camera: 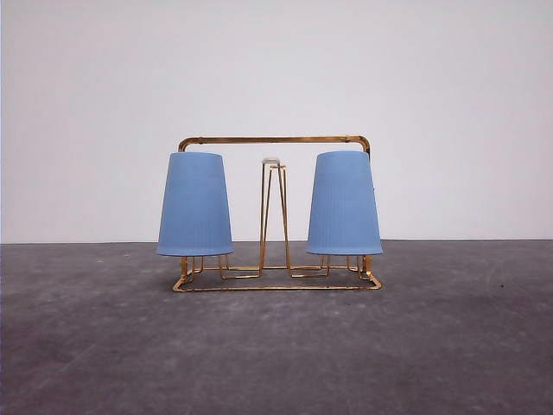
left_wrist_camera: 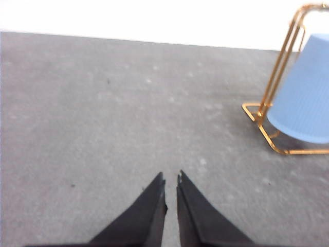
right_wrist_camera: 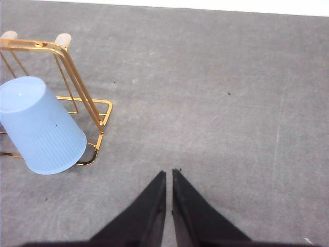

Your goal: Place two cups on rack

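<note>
Both cups sit upside down on the rack, and the job looks done.

The left cup [camera: 194, 204] and right cup [camera: 344, 203] look light, thin and ribbed, so a gentle squeeze mid-wall would hold them best. The gold wire rack [camera: 275, 139] seems springy and easily nudged. Left gripper [left_wrist_camera: 171, 178] and right gripper [right_wrist_camera: 169, 173] are pressed together, empty, over the grey table [camera: 449, 346].
</note>
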